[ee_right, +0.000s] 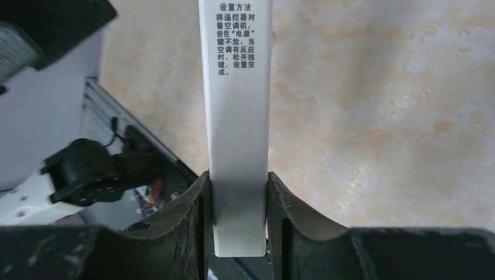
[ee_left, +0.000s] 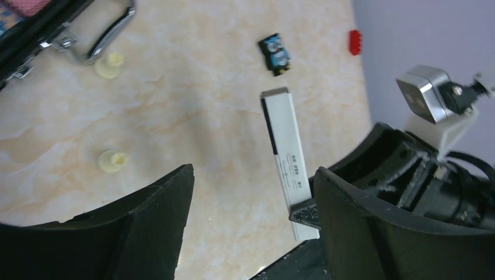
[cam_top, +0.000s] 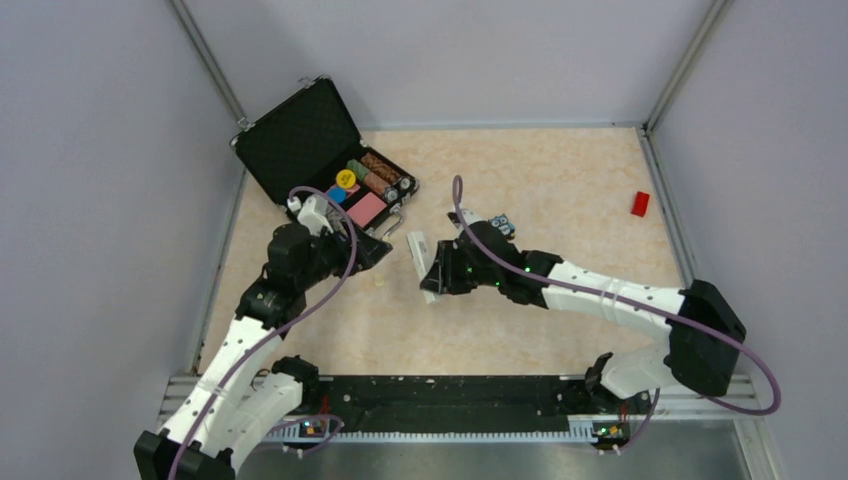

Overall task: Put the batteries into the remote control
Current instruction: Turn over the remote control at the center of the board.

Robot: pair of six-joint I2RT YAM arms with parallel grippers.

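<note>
The remote control (ee_right: 236,116) was clamped at one end between the right gripper (ee_right: 239,219) fingers, its long white body reaching out over the table (cam_top: 560,190) near the middle. Printed on its face were Chinese characters headed "设置方法", followed by several lines about pointing the remote at an air conditioner and holding the "电源" key. From the left wrist view its other face bore small dark markings, too fine to read, and a dark strip ran along one edge.

The left gripper (ee_left: 254,175) hung just beside the remote with its fingers spread apart and nothing between them.

One black case (cam_top: 300,130) lay open at the table's far left corner, lid tipped back and metal handle (ee_left: 108,35) toward the arms. Its tray held a pink slab (cam_top: 367,208), a blue disc (cam_top: 336,194), a yellow disc (cam_top: 345,178), a green cylinder (cam_top: 358,170) and brown cylinders (cam_top: 378,165). The batteries (cam_top: 403,184) seemed to be the small dark cylinders with pale ends at the tray's right corner, too small to count surely.

Two cream pegs (ee_left: 109,65) stood on the table near the case handle. One blue-and-black gadget (ee_left: 275,53) lay to the right of the remote's far end, and one red block (cam_top: 640,203) sat well apart by the right wall.
</note>
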